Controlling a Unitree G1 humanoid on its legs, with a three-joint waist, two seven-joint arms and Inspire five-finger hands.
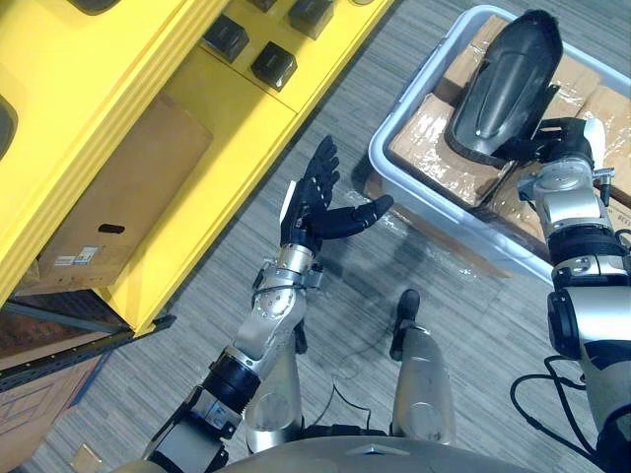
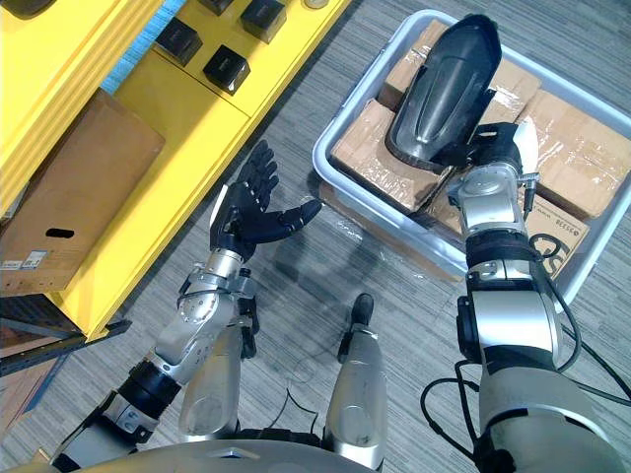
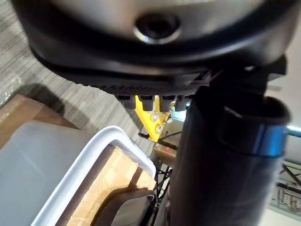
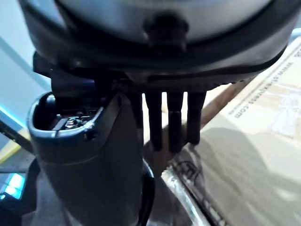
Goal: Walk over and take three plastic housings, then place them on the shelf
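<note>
Now right hand (image 1: 566, 138) closing on black housing (image 1: 505, 84) over bin (image 1: 434, 202); left hand (image 1: 317, 205) fingers spread apart, empty

From the head, two eyes side by side: facing steeply down from well above the floor (image 1: 325, 108), sharing shelf (image 1: 237, 108), bin (image 1: 444, 215), housing (image 1: 503, 89), left hand (image 1: 314, 207) and right hand (image 1: 562, 133). From the left wrist: very near, looking along the left hand, over floor toward the bin's rim and a bit of shelf. From the right wrist: equally near, looking along the right hand onto boxes (image 4: 263, 122) in the bin, also seen from the head.
</note>
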